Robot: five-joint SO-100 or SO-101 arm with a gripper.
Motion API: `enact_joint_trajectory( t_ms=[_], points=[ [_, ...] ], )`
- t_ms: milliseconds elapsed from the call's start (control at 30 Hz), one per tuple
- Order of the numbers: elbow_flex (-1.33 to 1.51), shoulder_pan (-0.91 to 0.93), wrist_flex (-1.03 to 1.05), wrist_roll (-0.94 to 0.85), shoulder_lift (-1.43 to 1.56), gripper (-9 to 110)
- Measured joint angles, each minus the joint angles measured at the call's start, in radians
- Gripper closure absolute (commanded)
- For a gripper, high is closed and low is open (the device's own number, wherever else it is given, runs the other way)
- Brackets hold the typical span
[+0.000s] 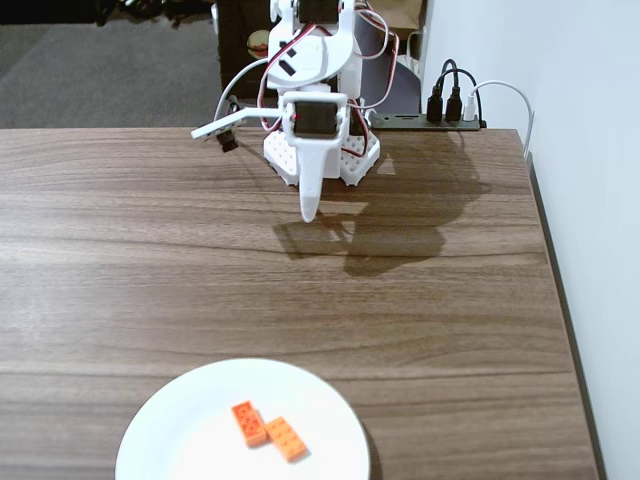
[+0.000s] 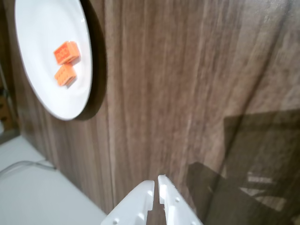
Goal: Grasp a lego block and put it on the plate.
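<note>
Two bricks lie touching on the plate (image 1: 180, 420) at six o'clock in the fixed view, the lego block (image 1: 285, 438) just toward four o'clock of the red-orange brick (image 1: 249, 422), while the claw (image 1: 310, 213) hangs well apart near the arm's base at twelve o'clock, over bare surface (image 1: 130, 260). Over to the wrist view: the claw (image 2: 156, 180) is clenched on nothing at six o'clock, the plate (image 2: 42, 93) and both bricks (image 2: 65, 75) (image 2: 66, 51) up at ten o'clock. Looks finished, so the risk I see is any fresh reach nudging the pair or the plate toward the surface's near edge.
</note>
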Motion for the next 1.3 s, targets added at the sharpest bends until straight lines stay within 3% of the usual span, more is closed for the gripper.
enact_joint_trajectory(
  t_ms=[1300],
  points=[
    [0.069, -0.003, 0.0, 0.018, 0.014, 101]
  ],
)
